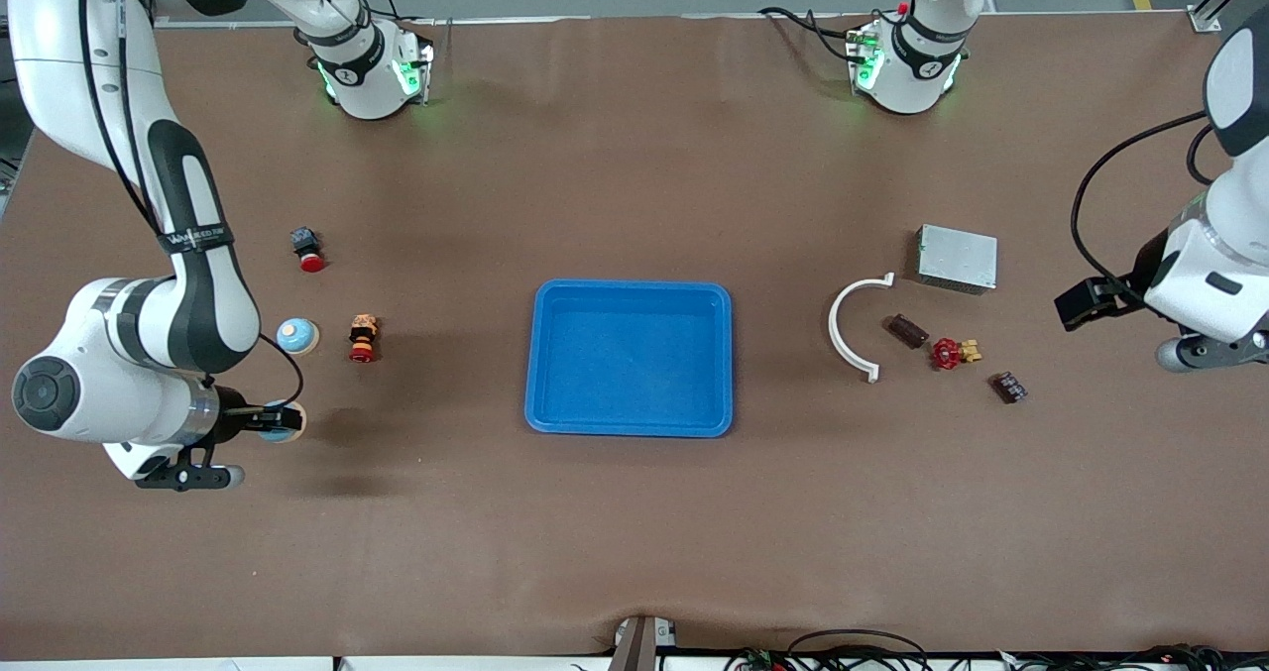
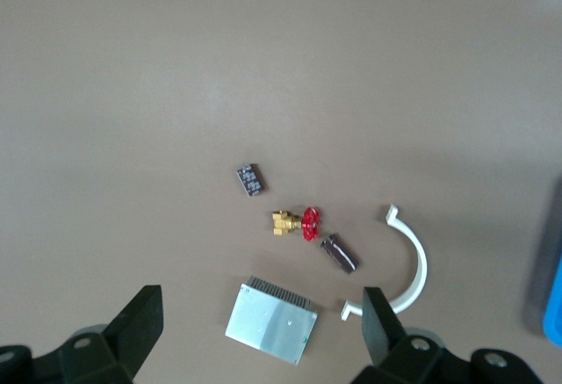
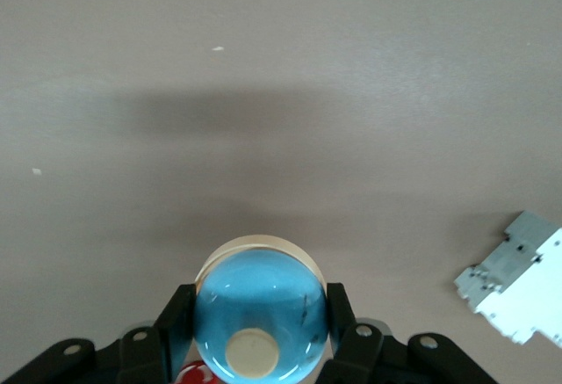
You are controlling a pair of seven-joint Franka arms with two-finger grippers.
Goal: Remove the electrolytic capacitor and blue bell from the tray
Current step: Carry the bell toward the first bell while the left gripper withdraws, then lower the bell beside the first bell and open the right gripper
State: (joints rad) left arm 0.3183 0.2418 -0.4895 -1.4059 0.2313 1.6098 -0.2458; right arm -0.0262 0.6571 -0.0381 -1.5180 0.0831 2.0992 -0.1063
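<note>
My right gripper (image 1: pixel 281 419) is shut on a blue dome bell (image 3: pixel 260 314) with a cream base, held just over the table at the right arm's end. A second blue bell (image 1: pixel 296 335) sits on the table close by. A dark brown capacitor (image 1: pixel 906 330) lies at the left arm's end, beside a white arc piece (image 1: pixel 851 326); it also shows in the left wrist view (image 2: pixel 339 254). My left gripper (image 1: pixel 1086 302) is open and empty, up in the air over the table toward the left arm's end from those parts.
A blue tray (image 1: pixel 631 285) stands mid-table. A silver box (image 1: pixel 957 258), a red-handled brass valve (image 1: pixel 953 353) and a small dark block (image 1: pixel 1008 387) lie round the capacitor. Two red push-buttons (image 1: pixel 308 249) (image 1: pixel 363 339) stand by the bells. A white breaker (image 3: pixel 518 289) lies near my right gripper.
</note>
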